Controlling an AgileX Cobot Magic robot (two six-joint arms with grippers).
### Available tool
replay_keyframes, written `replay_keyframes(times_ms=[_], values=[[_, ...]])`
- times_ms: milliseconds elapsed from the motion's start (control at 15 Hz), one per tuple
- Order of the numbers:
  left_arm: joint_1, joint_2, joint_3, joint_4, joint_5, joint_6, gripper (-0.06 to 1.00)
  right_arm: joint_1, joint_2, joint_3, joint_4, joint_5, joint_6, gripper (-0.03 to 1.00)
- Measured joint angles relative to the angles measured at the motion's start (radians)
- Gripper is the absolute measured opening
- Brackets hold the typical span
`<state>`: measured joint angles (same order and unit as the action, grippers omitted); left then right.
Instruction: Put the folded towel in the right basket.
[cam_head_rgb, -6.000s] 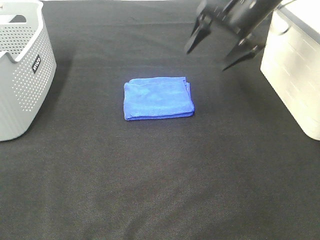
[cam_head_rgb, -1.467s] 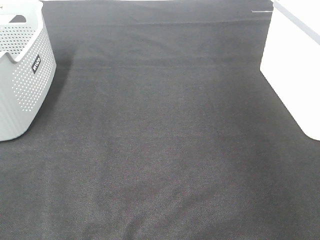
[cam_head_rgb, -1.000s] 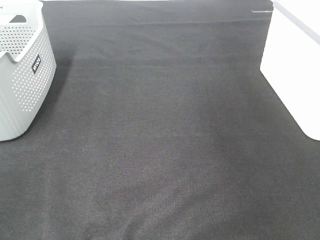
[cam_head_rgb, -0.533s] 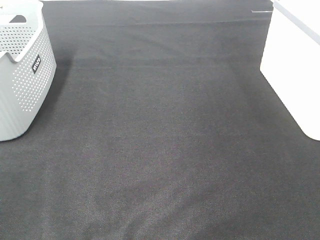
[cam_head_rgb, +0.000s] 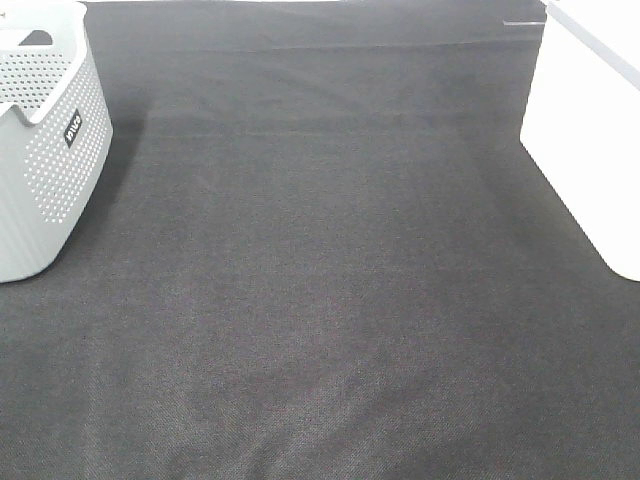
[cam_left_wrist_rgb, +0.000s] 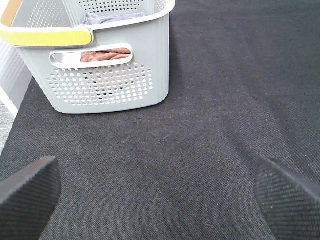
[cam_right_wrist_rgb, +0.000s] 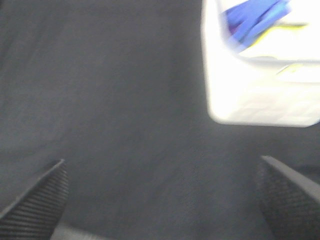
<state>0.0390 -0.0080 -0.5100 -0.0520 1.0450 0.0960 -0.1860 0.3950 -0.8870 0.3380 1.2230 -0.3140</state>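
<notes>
The blue folded towel (cam_right_wrist_rgb: 252, 17) lies inside the white right basket (cam_right_wrist_rgb: 260, 95), seen in the blurred right wrist view. In the exterior view only the basket's white side (cam_head_rgb: 590, 140) shows at the right edge, and the towel is hidden there. My right gripper (cam_right_wrist_rgb: 162, 200) is open and empty, above the black cloth a little away from the basket. My left gripper (cam_left_wrist_rgb: 157, 197) is open and empty, above the cloth near the grey left basket (cam_left_wrist_rgb: 107, 75). Neither arm shows in the exterior view.
The grey perforated left basket (cam_head_rgb: 45, 140) stands at the far left and holds a brownish cloth (cam_left_wrist_rgb: 102, 56) and a pale one. A black cloth (cam_head_rgb: 320, 280) covers the table between the two baskets.
Six seconds ago the blue towel lay on the cloth at the middle with the right gripper open above it. Now it is in the right basket. Nothing has changed in the exterior view over the last 1.5 seconds.
</notes>
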Motion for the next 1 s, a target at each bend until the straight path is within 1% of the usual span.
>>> replay_keyframes(times_ms=[67, 133, 200, 267, 400, 467, 533, 600, 800, 867, 1000], values=[[0.000, 0.000, 0.000, 0.000, 0.000, 0.000, 0.98, 0.055, -0.081, 0.088, -0.002, 0.001, -0.001, 0.96], [0.000, 0.000, 0.000, 0.000, 0.000, 0.000, 0.98, 0.082, -0.146, 0.135, -0.007, 0.001, 0.006, 0.96], [0.000, 0.000, 0.000, 0.000, 0.000, 0.000, 0.98, 0.094, -0.207, 0.182, -0.021, 0.001, 0.017, 0.96], [0.000, 0.000, 0.000, 0.000, 0.000, 0.000, 0.98, 0.095, -0.272, 0.232, -0.056, 0.000, 0.029, 0.96], [0.000, 0.000, 0.000, 0.000, 0.000, 0.000, 0.98, 0.095, -0.381, 0.322, -0.150, -0.003, 0.064, 0.96], [0.000, 0.000, 0.000, 0.000, 0.000, 0.000, 0.98, 0.095, -0.381, 0.322, -0.150, -0.003, 0.064, 0.96], [0.000, 0.000, 0.000, 0.000, 0.000, 0.000, 0.98, 0.095, -0.399, 0.371, -0.227, 0.002, 0.109, 0.96], [0.000, 0.000, 0.000, 0.000, 0.000, 0.000, 0.98, 0.096, -0.399, 0.387, -0.259, -0.002, 0.138, 0.96], [0.000, 0.000, 0.000, 0.000, 0.000, 0.000, 0.98, 0.107, -0.399, 0.425, -0.296, -0.094, 0.230, 0.96], [0.000, 0.000, 0.000, 0.000, 0.000, 0.000, 0.98, 0.119, -0.399, 0.429, -0.299, -0.102, 0.243, 0.96], [0.000, 0.000, 0.000, 0.000, 0.000, 0.000, 0.98, 0.178, -0.399, 0.431, -0.300, -0.112, 0.246, 0.96]])
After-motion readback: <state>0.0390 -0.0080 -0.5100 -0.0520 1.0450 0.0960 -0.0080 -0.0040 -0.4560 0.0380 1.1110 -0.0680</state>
